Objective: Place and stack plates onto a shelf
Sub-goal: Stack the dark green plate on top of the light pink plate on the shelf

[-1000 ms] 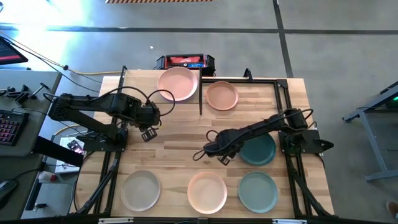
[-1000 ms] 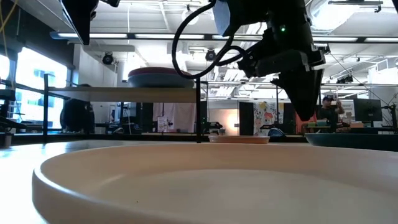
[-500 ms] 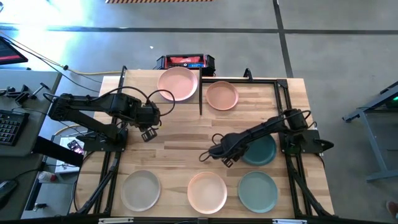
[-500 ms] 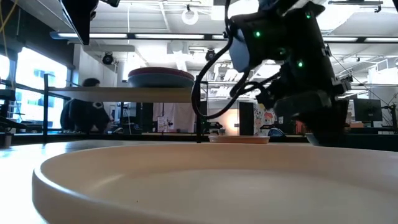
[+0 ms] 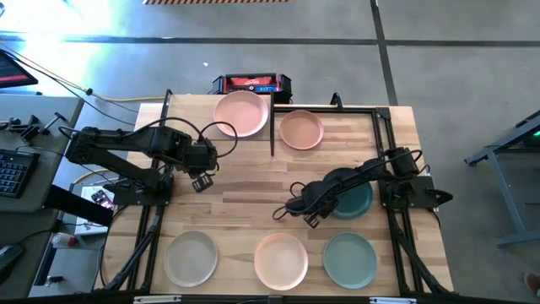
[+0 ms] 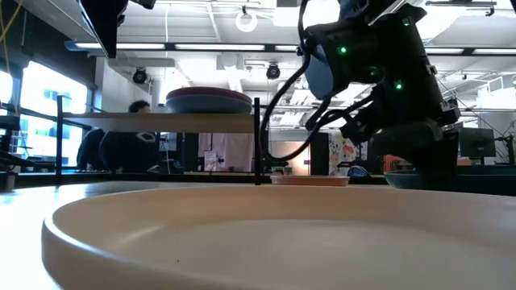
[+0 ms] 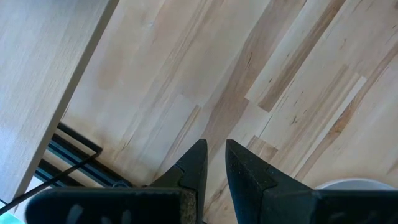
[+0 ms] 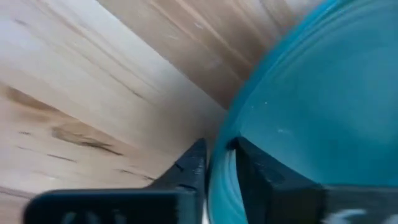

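Note:
The dark teal plate (image 5: 353, 201) lies flat on the right half of the table. My right gripper (image 5: 310, 209) is at its left rim, shut on the rim (image 8: 219, 163). In the low view this gripper (image 6: 419, 165) hangs low over the plate (image 6: 401, 176). My left gripper (image 5: 201, 181) hovers shut over bare wood on the table's left, holding nothing (image 7: 213, 149). The shelf (image 6: 161, 121) stands at the far left and carries stacked plates (image 6: 208, 100), the top one pink (image 5: 242, 112). A peach plate (image 5: 301, 129) lies on the table beside the shelf. My right gripper pinches the dark teal plate's left rim (image 8: 217, 155), with one finger (image 8: 186, 171) outside the plate and the other (image 8: 264, 177) inside its bowl. The fingers slant down from the table's left side. Whether the plate is lifted at all, I cannot tell.
Along the near edge lie a beige plate (image 5: 191, 257), a pale peach plate (image 5: 281, 257) and a sage green plate (image 5: 349, 257). The shelf's black frame post (image 5: 272, 131) stands between the pink and peach plates. Bare wood (image 5: 245, 190) lies mid-table. A person (image 6: 121, 145) moves in the room behind.
My right gripper has moved a little toward the table's right edge and come down to the dark teal plate's left rim. The person in the background has walked to the right.

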Robot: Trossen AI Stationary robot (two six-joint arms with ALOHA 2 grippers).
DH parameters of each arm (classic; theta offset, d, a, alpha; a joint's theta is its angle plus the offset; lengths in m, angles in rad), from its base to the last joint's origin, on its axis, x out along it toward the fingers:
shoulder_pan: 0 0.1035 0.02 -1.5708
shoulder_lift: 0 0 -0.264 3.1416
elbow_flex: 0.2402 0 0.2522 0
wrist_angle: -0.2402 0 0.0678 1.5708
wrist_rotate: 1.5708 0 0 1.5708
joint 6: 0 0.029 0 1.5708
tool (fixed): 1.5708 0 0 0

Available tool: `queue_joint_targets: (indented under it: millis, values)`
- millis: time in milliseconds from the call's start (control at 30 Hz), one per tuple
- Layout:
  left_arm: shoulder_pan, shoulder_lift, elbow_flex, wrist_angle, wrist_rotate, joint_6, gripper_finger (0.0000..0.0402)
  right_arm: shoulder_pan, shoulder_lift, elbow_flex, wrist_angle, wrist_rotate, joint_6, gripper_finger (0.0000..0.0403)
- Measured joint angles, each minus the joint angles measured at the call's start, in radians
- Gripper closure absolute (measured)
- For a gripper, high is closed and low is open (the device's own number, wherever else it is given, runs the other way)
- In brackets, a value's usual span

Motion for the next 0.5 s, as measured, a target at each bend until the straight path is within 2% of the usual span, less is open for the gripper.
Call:
queue_joint_targets:
  millis: [67,133,333,500]
  values:
    - [0.000,0.000,0.000,0.000,0.000,0.000,0.0353,0.000,-0.001,0.000,-0.014,0.001,-0.011,0.0385]
    - [0.000,0.000,0.000,0.001,0.000,0.000,0.0353,0.000,0.000,-0.001,-0.023,0.004,-0.022,0.0396]
    - [0.000,0.000,0.000,0.012,-0.002,0.000,0.0353,0.002,-0.005,-0.001,-0.033,0.004,-0.091,0.0399]
    - [0.000,0.000,0.000,0.029,-0.008,0.001,0.0353,0.010,-0.068,-0.001,-0.031,0.036,-0.115,0.0401]
